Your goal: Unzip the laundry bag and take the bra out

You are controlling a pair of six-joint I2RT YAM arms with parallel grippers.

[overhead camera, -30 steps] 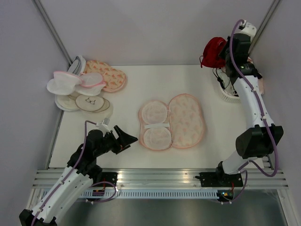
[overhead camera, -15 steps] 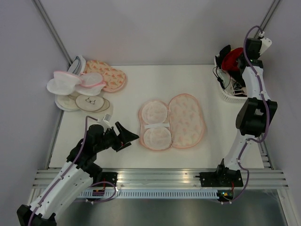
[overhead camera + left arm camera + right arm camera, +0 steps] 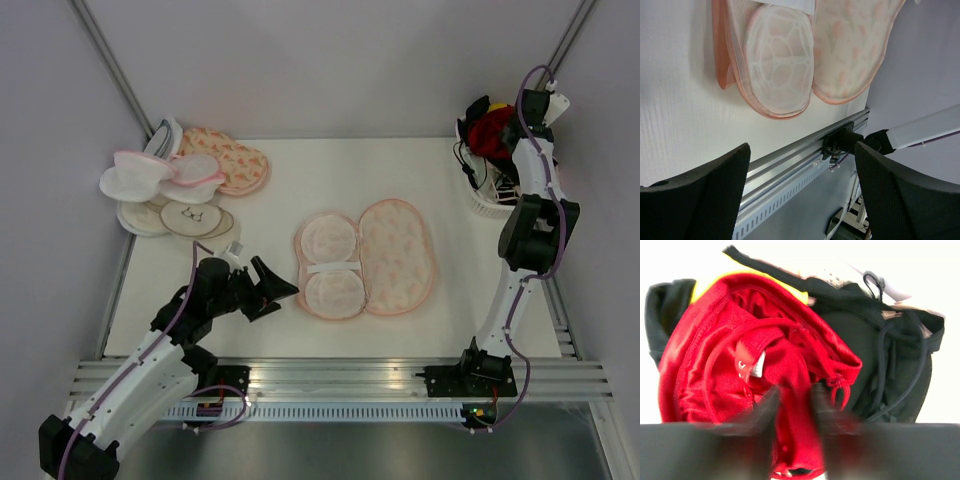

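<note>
The laundry bag lies unzipped and spread flat mid-table, its white mesh cups facing up; the left wrist view shows it too. The red bra sits bunched on the garments in the white basket at the far right. My right gripper hangs just above it. In the right wrist view its blurred jaws stand apart with a strip of the bra between them. My left gripper is open and empty, hovering left of the bag.
Black and yellow garments fill the basket under the bra. White round pouches and a second printed bag are piled at the far left. The metal rail runs along the near edge.
My right arm carried the bra right and down onto the basket, and its jaws have parted from shut. My left gripper drifted slightly right toward the bag.
</note>
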